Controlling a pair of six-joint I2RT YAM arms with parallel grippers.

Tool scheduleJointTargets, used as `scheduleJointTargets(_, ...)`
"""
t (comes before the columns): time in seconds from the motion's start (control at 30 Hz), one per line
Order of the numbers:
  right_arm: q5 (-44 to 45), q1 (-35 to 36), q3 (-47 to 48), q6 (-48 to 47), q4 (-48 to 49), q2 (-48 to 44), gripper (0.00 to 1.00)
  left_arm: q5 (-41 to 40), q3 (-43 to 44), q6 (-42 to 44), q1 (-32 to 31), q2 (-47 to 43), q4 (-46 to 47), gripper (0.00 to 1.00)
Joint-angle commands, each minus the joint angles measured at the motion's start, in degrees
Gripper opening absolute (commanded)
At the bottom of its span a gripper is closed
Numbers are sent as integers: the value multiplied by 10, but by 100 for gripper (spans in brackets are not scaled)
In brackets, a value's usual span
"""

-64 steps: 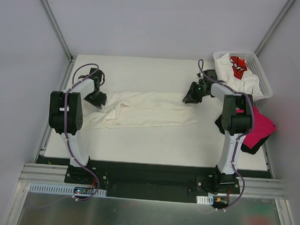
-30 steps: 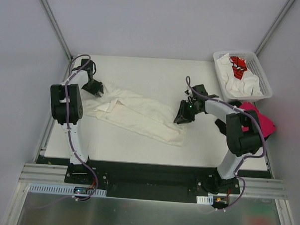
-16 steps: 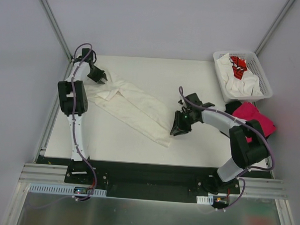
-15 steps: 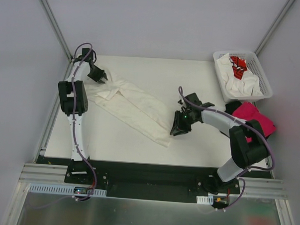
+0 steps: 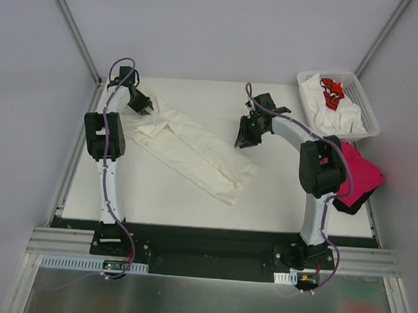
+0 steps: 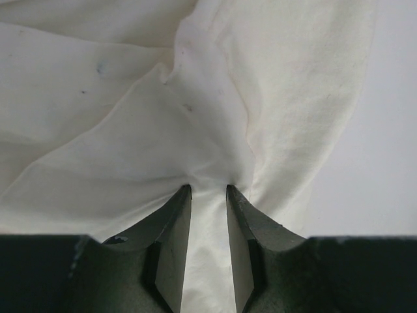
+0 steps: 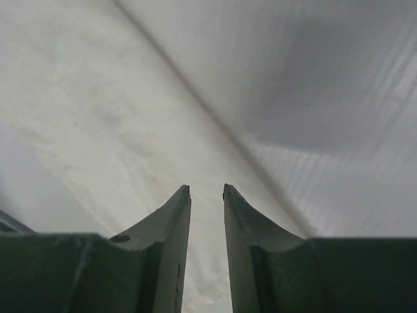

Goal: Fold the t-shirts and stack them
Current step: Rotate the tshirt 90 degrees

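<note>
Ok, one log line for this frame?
cream shirt: lying diagonally on table | left gripper: resting on shirt's far-left end | right gripper: beside shirt, grip unclear | basket: holds more shirts

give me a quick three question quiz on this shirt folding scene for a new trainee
1. True or false: the white plastic lattice basket stands at the far right corner of the table.
2. What does the left gripper rest on? A) the long cream-white cloth t-shirt B) a red towel C) the basket's rim
3. Where does the crumpled magenta-pink t-shirt lie?
Key: 1 true; 2 A; 3 at the table's right edge, nearer than the basket, beside the right arm.
</note>
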Motion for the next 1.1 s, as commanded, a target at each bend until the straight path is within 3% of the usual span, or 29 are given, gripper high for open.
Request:
scheduleJointTargets(0.0,-3,-35,35,-29,-37,39,30,-10,-21,23,-12,-1,-43,29)
scheduleJointTargets(0.2,-4,-46,-1,-29,-29,36,30,-15,-13,36,-14,3,-45,29)
scheduleJointTargets(0.73,-30,-35,-200,-15,6,-103,30,-11,32,68,-23,6,-58,29)
scheduleJointTargets(0.93,-34,-31,-233,-12,13,-126,22,-11,35,71,-27,3,-58,29)
scheduleJointTargets(1.07,-42,-26,-237,-8,18,-138,10,-14,37,79,-28,-1,-58,30)
